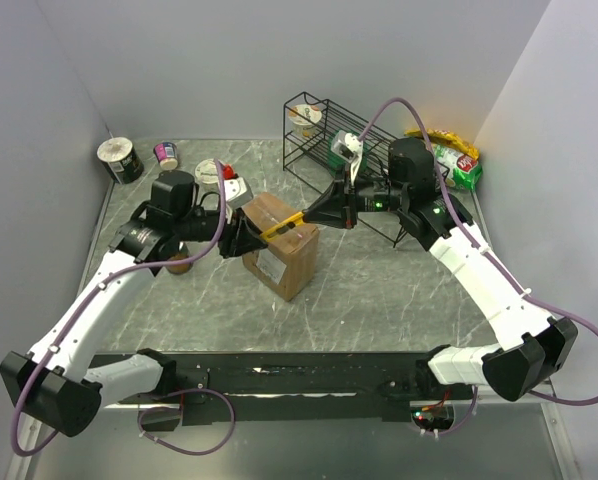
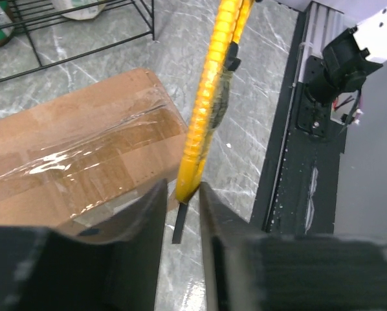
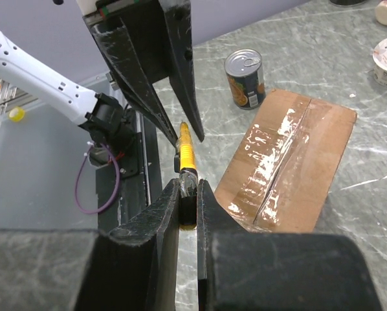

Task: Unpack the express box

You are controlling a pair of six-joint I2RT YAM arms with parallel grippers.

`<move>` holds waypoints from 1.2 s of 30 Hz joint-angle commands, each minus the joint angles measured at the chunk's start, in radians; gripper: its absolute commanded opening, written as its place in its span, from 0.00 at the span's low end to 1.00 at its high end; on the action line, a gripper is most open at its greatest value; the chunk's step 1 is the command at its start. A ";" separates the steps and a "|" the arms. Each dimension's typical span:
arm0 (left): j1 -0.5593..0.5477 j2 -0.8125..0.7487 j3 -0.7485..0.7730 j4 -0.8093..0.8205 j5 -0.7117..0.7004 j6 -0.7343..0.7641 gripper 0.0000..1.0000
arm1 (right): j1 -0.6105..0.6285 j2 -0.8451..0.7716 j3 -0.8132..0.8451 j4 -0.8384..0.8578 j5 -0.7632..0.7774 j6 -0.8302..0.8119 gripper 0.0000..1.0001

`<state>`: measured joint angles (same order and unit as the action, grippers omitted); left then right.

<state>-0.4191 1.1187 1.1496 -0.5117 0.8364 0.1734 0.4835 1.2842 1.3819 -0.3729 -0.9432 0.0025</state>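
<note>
The express box (image 1: pixel 284 250), a brown carton with clear tape over its shut top flaps, stands mid-table; it also shows in the left wrist view (image 2: pixel 83 142) and the right wrist view (image 3: pixel 290 162). A yellow utility knife (image 1: pixel 284 224) hangs level above the box's near edge. My right gripper (image 1: pixel 319 213) (image 3: pixel 188 184) is shut on the knife's (image 3: pixel 187 152) rear end. My left gripper (image 1: pixel 247 238) (image 2: pixel 182 188) straddles the knife's (image 2: pixel 210 110) blade end. Its jaws stand narrowly open, with a gap beside the short dark blade.
A black wire rack (image 1: pixel 329 140) with cups stands at the back. Snack bags (image 1: pixel 454 160) lie at the back right. A tin can (image 3: pixel 245 78) stands left of the box under my left arm. Cups (image 1: pixel 121 158) sit at the back left.
</note>
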 commanded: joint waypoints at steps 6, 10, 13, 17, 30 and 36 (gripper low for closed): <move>0.008 0.046 0.067 0.003 0.095 0.084 0.01 | -0.002 -0.017 0.006 0.019 -0.005 0.007 0.00; 0.009 0.069 0.133 -0.121 0.072 0.204 0.01 | 0.000 -0.002 0.012 -0.091 -0.008 -0.099 0.25; 0.009 0.072 0.171 -0.239 0.043 0.361 0.01 | -0.016 0.007 0.086 -0.258 -0.017 -0.240 0.48; 0.009 0.073 0.186 -0.335 0.017 0.468 0.01 | -0.042 -0.013 0.111 -0.299 -0.054 -0.344 0.62; 0.006 0.104 0.239 -0.367 0.017 0.480 0.01 | 0.072 0.073 0.066 -0.075 -0.088 -0.357 0.82; 0.003 0.092 0.228 -0.335 0.012 0.440 0.01 | 0.101 0.102 0.025 0.052 -0.059 -0.287 0.79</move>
<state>-0.4103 1.2221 1.3460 -0.8768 0.8291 0.6289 0.5648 1.3819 1.4242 -0.4622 -1.0142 -0.3382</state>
